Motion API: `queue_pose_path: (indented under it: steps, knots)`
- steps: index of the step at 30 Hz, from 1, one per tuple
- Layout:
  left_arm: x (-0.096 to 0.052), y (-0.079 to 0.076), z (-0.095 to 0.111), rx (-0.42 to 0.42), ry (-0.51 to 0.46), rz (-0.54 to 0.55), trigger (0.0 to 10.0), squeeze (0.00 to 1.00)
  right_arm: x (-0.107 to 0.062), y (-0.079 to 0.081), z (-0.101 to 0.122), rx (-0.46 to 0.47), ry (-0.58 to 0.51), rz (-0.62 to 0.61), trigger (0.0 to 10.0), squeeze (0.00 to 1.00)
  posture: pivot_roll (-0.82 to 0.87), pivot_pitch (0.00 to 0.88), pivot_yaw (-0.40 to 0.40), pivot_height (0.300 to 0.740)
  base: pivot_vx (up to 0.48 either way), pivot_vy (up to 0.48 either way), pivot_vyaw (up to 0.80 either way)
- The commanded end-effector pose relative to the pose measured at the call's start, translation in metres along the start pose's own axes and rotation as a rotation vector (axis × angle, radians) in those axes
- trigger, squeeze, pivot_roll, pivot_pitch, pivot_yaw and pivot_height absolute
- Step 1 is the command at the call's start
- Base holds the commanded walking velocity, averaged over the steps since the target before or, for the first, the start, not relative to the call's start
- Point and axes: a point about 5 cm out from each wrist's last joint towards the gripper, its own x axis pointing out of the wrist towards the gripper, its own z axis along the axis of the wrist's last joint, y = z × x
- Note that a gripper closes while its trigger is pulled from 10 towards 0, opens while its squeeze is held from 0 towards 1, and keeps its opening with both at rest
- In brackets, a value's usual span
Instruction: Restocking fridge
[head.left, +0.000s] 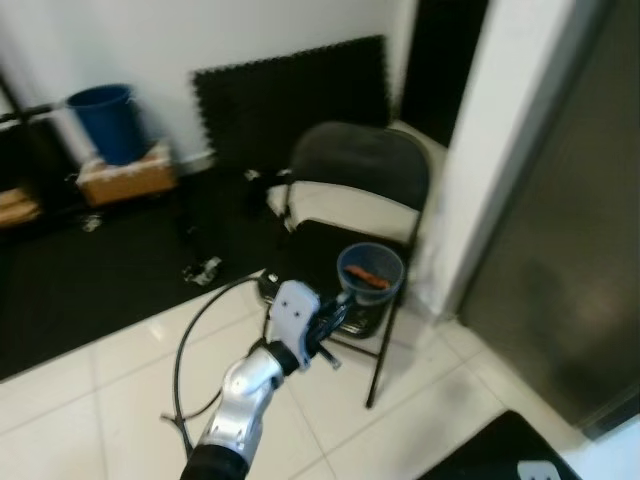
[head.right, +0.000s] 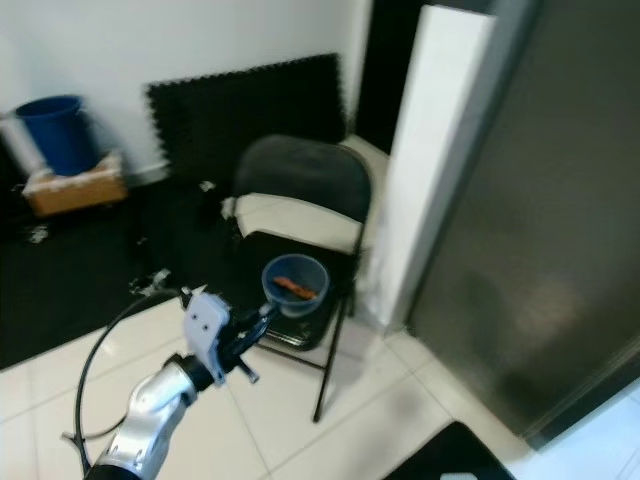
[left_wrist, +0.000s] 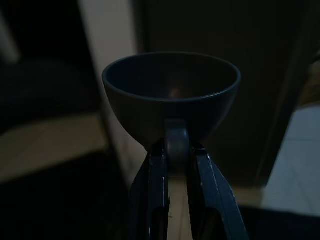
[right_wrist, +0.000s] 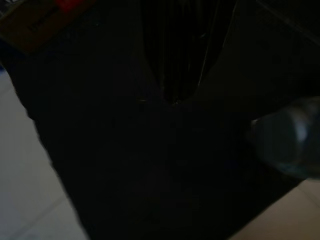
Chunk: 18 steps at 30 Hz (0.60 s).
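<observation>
A blue bowl (head.left: 370, 266) with an orange-red piece of food (head.left: 368, 278) in it hangs in the air in front of a folding chair. My left gripper (head.left: 340, 306) is shut on a small tab under the bowl's rim (left_wrist: 176, 142), with one black finger (left_wrist: 155, 185) on each side. The dark steel fridge door (head.left: 570, 250) stands closed to the right, with a white side panel (head.left: 500, 130) beside it. My right gripper (right_wrist: 172, 97) hangs in the dark over a black mat, fingers together, holding nothing.
A black folding chair (head.left: 355, 165) stands just behind the bowl. A blue bucket (head.left: 108, 120) sits on a cardboard box (head.left: 125, 180) at the far left. Black foam mats cover the wall and floor. A cable (head.left: 190, 340) loops over white tiles.
</observation>
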Motion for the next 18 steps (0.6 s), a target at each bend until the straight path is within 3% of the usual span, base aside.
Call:
queue_pose_path:
  steps: [1, 18]
  knots:
    - [-0.0040, -0.0025, -0.0057, -0.016, 0.019, 0.000, 10.0, 0.00, -0.0003, 0.0057, -0.0048, 0.013, 0.014, 0.014, 10.0, 0.00, 0.01, 0.000, -0.004, 0.740, 0.000, 0.000, -0.77]
    - [-0.0026, -0.0037, -0.0053, -0.019, 0.018, -0.006, 10.0, 0.00, -0.0002, 0.0071, -0.0024, 0.005, 0.002, 0.025, 10.0, 0.00, 0.02, 0.000, -0.011, 0.740, 0.000, 0.000, -0.77]
